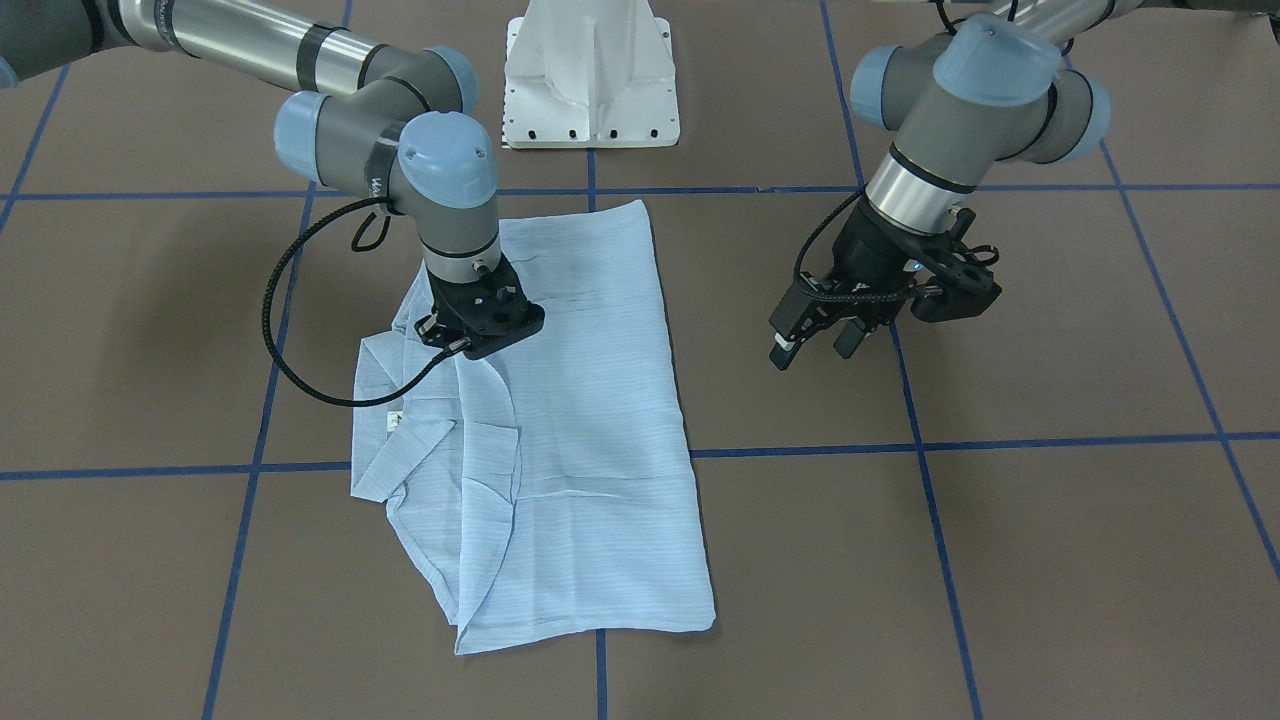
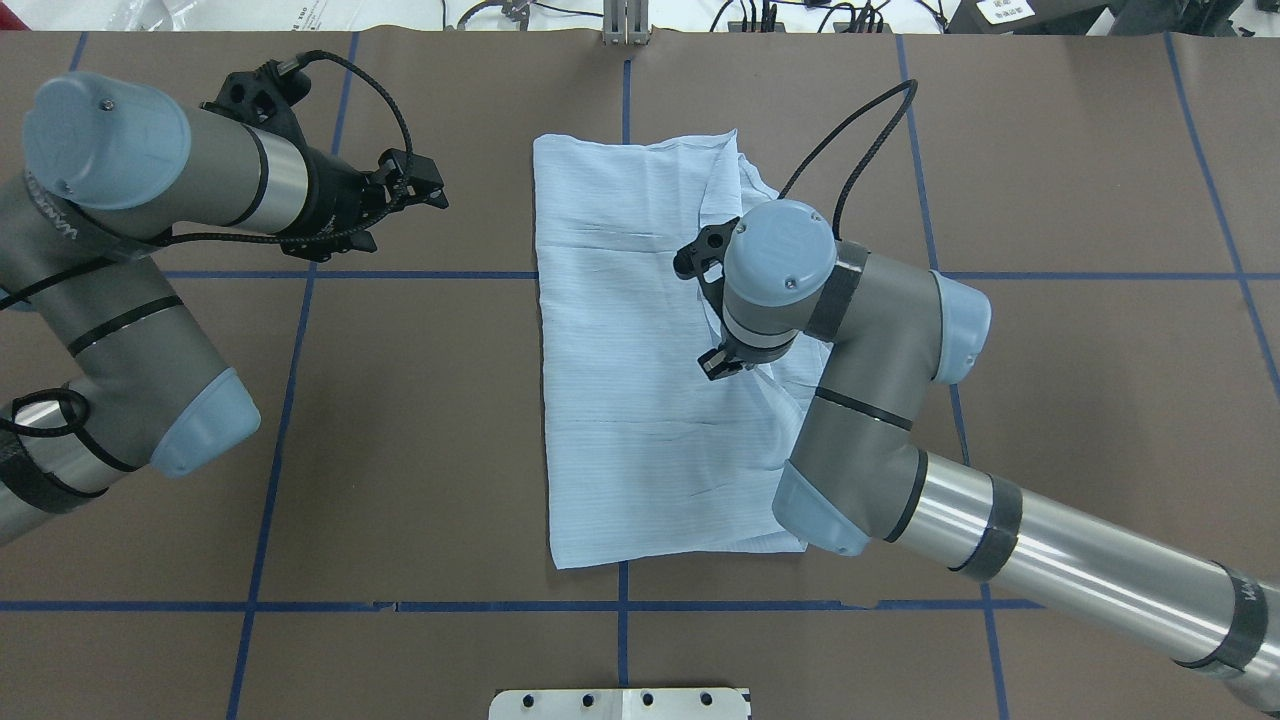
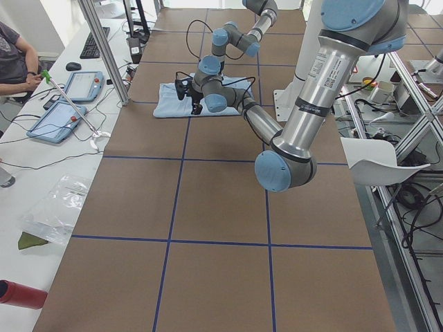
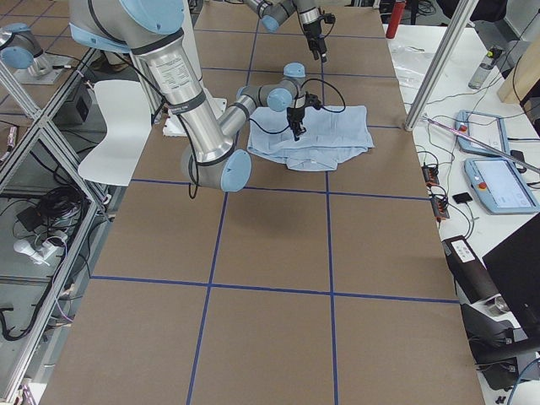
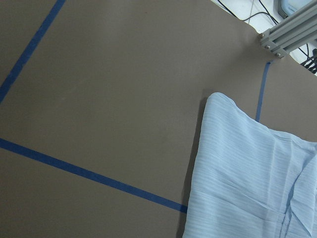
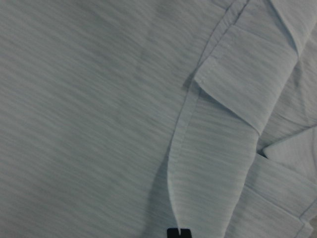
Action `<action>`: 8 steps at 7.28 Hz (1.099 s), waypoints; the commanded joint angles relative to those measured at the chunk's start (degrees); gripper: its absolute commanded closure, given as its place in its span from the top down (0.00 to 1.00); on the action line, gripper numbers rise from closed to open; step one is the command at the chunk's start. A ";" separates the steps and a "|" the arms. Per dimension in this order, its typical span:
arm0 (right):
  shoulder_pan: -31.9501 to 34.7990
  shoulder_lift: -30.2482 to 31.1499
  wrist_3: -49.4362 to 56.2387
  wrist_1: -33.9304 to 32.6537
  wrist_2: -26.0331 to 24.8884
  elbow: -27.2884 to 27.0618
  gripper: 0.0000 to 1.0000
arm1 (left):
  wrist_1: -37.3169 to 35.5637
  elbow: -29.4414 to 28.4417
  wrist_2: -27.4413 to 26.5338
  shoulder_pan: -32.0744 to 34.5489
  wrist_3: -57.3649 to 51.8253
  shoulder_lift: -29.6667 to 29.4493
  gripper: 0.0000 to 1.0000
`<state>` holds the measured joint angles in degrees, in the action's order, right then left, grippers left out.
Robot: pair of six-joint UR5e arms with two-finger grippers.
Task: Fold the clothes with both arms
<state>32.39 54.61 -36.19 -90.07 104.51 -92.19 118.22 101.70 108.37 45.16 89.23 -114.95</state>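
Observation:
The clothes are one light blue striped shirt [image 1: 590, 420], partly folded and lying flat on the brown table, its collar and folded sleeve toward the robot's right. My right gripper [image 1: 455, 345] is down on the shirt [image 2: 620, 350] near the collar. It is shut on a raised edge of the fabric, and that strip runs up to the fingertip [image 6: 178, 233] in the right wrist view. My left gripper [image 1: 812, 348] hangs open above bare table, well apart from the shirt. The left wrist view shows only a far corner of the shirt [image 5: 247, 173].
Blue tape lines [image 1: 800, 450] mark the brown table in squares. The white pedestal base [image 1: 590, 80] stands at the robot's side. A side table with tablets [image 3: 62, 104] and a seated person lies beyond the table's far edge. White curved panels stand at the table's edge.

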 commanded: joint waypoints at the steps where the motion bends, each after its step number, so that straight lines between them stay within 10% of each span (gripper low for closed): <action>1: 2.93 7.84 0.16 -0.01 1.92 -4.91 0.00 | 0.00 0.07 0.00 -0.07 0.16 -0.36 1.00; 3: 4.08 12.34 0.16 -0.01 1.93 -6.59 0.15 | 0.00 0.07 0.00 -0.07 0.16 -0.45 1.00; 4: 4.69 12.98 0.16 -0.01 2.28 -8.60 0.99 | 0.00 -0.01 -0.09 -0.07 0.16 -0.45 1.00; 8: 6.27 10.09 -1.68 0.69 3.41 -9.32 1.00 | 0.00 -0.28 -0.09 -0.07 0.24 -0.71 1.00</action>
<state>37.72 65.89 -37.27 -89.62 107.04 -101.26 118.21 101.61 108.28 45.09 89.41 -115.48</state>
